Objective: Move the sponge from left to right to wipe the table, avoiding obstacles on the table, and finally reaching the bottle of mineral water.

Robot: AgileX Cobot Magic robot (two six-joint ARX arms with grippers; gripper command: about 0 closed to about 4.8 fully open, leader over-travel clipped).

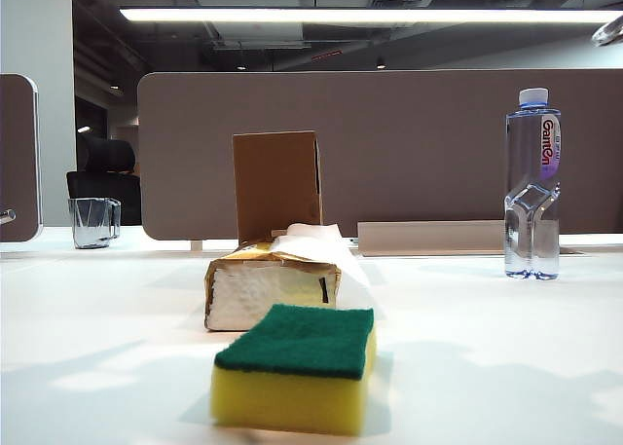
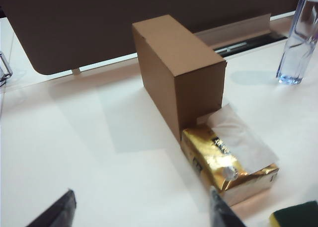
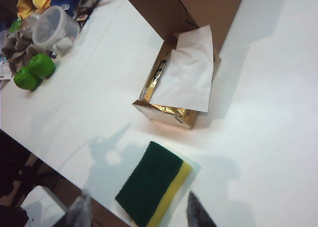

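Both of my grippers hang above the table [image 1: 506, 348] with nothing between their fingers; left gripper [image 2: 141, 209] shows two dark fingertips spread wide apart over bare white surface, released; right gripper [image 3: 139, 212] shows one blurred pale tip and one dark tip apart, poised over the sponge [image 3: 151, 185] but clear of it, released as far as I can see.

Exterior view, taking the tissue pack as dial centre: sponge [image 1: 294, 367] at 6 o'clock, just in front, lying flat, green scouring face up, yellow foam below; cardboard box [image 1: 277, 184] at 12 o'clock, upright, right behind the pack, flaps closed, contents hidden; bottle of mineral water [image 1: 532, 187] at about 2 o'clock, well apart, upright, cap on, clear water up near the shoulder; glass mug [image 1: 93, 221] at about 10 o'clock, far off at the table's back edge, looks empty.

Tissue pack [image 1: 273, 289]: gold-edged wrapper torn open on top, white stack visible in the end face, one sheet [image 3: 189, 78] pulled out and draped over it toward the box.

Right wrist view: a clear plastic tub [image 3: 55, 27] among clutter past the table's far side, contents unclear; green dumbbell-shaped object [image 3: 34, 72] beside it.
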